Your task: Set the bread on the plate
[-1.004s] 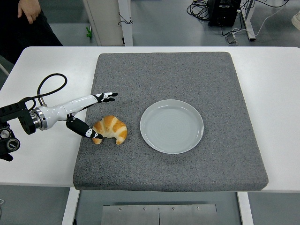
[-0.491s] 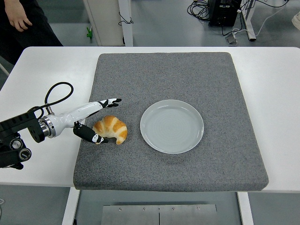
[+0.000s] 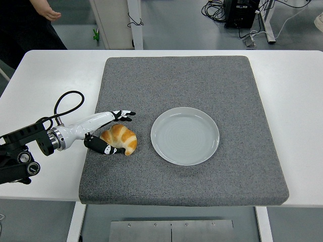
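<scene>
Bread [image 3: 120, 138]: you see one golden-brown croissant, curved, lying flat between the spread fingers of the left robot hand [image 3: 112, 132]. Plate [image 3: 185, 135]: one pale round dish, upright, empty, right of that robot hand, apart from the bread.

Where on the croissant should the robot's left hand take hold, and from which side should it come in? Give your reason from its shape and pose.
Grip the croissant across its thick middle, coming from its left, where the left hand already brackets it. It lies flat on the grey mat, curved, with thin tips that would probably slip or tear. The plate lies to its right, so a left-side grasp likely leaves that path open.
</scene>
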Robot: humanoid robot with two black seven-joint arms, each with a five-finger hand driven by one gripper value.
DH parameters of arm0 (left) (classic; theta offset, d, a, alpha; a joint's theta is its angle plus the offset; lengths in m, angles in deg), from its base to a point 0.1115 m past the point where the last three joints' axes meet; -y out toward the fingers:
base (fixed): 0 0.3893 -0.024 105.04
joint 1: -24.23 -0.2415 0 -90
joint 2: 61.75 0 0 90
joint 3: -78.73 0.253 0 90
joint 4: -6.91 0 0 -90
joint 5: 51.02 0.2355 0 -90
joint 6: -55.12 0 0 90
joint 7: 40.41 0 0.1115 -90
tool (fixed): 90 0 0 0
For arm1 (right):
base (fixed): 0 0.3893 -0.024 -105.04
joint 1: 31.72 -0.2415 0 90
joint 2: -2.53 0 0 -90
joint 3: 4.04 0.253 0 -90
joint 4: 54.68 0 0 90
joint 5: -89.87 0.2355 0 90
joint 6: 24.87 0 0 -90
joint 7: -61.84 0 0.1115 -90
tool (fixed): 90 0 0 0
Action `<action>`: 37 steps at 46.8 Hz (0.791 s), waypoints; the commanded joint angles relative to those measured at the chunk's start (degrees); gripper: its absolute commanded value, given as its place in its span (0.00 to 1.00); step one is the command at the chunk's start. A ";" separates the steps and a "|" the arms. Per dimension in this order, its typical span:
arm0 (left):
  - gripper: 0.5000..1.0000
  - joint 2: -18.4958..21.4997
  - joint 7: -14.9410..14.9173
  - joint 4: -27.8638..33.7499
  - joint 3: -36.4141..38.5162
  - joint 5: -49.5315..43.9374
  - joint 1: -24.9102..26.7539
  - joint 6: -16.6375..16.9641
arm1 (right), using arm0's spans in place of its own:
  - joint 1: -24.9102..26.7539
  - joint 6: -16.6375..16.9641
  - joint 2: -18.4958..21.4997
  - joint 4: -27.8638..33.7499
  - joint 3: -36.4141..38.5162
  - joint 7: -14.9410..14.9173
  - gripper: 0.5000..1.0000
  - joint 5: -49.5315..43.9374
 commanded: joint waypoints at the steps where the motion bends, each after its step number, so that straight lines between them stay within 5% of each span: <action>1: 0.71 -0.54 0.03 -0.66 0.00 0.05 -0.26 -0.06 | -0.01 0.04 0.00 0.00 0.00 0.00 1.00 0.00; 13: 0.60 -1.07 0.56 -1.45 0.00 0.31 -0.44 -0.06 | -0.01 -0.05 0.00 0.00 0.00 0.00 1.00 0.00; 26: 0.29 -0.98 0.73 -1.89 -0.26 0.31 0.09 -0.06 | -0.01 -0.05 0.00 0.00 0.00 0.00 1.00 0.00; 37: 0.13 -0.45 1.17 -1.98 -1.49 0.05 0.53 -0.06 | -0.01 -0.05 0.00 0.00 0.00 0.00 1.00 0.00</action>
